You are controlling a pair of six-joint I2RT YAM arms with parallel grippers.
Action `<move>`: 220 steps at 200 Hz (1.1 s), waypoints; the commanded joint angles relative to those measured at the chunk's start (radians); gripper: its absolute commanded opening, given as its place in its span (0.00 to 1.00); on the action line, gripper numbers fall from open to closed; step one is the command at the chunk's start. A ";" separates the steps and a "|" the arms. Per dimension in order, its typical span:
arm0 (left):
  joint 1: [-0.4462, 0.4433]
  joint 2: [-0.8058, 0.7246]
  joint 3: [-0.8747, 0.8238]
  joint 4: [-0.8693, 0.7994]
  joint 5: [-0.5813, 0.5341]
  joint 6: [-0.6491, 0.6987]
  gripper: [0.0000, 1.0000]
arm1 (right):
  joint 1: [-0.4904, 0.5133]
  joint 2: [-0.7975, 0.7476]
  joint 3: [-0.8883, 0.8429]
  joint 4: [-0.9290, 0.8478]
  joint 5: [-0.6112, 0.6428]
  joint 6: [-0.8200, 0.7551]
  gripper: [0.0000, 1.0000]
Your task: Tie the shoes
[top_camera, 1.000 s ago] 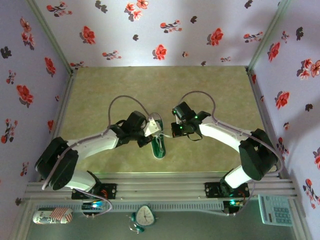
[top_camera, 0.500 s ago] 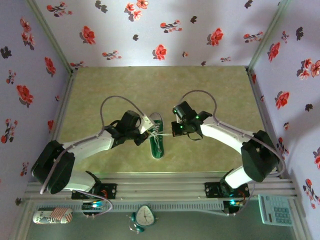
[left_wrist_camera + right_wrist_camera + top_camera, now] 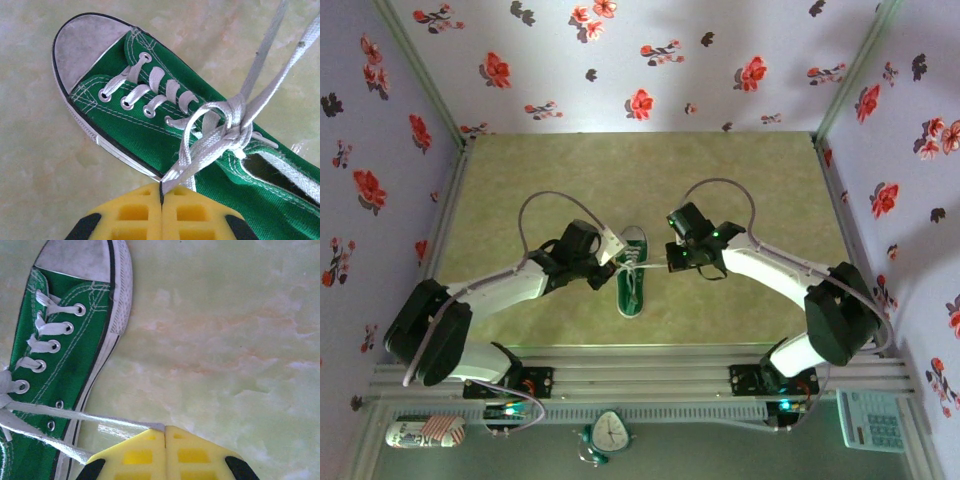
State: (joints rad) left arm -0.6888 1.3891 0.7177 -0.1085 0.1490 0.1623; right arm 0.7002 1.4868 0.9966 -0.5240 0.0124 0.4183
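The sneaker [image 3: 629, 285] lies near the middle of the surface [image 3: 740, 190], white toe cap pointing away from the arm bases. Its laces [image 3: 150, 92] are threaded through the eyelets and gathered into a knot [image 3: 234, 131] over the tongue.

To the sneaker's left, the left claw [image 3: 161, 192] has its yellow pads pressed together on a doubled length of lace coming from the knot. To the sneaker's right, the right claw [image 3: 165, 435] is likewise clamped tight, with lace pinched at its tips.

A second ago the left claw sat over the front of the sneaker and hid part of it. It has since drawn away to the left, the front is uncovered, and in the overhead view the lace now runs as a straight white line across the sneaker from claw to claw. The right claw has barely moved. I judge this to be the cinching pull, the knot being drawn snug, with little slack left.

Count: one sneaker, one knot, two claws each holding lace, two strands reaching the right claw.
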 commanded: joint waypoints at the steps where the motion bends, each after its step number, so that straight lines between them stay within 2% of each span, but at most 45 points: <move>1: 0.019 0.010 0.014 0.002 -0.006 -0.016 0.00 | -0.004 0.005 0.030 -0.073 0.088 -0.011 0.00; 87: 0.026 0.014 0.019 -0.007 0.006 -0.020 0.00 | -0.004 0.063 0.059 -0.155 0.151 0.004 0.00; 160: 0.028 0.019 0.023 -0.014 0.023 -0.015 0.00 | -0.004 0.078 0.065 -0.159 0.143 0.014 0.00; 198: 0.023 0.019 0.027 -0.030 0.121 0.010 0.00 | -0.001 0.055 0.073 -0.034 0.003 -0.015 0.00; 220: 0.014 0.026 0.026 -0.014 0.125 -0.014 0.00 | -0.001 0.098 0.153 0.010 -0.087 -0.020 0.00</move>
State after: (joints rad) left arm -0.6785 1.4036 0.7227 -0.1127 0.2405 0.1589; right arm 0.7029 1.5536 1.0523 -0.5816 0.0227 0.4179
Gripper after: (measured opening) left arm 0.065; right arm 0.063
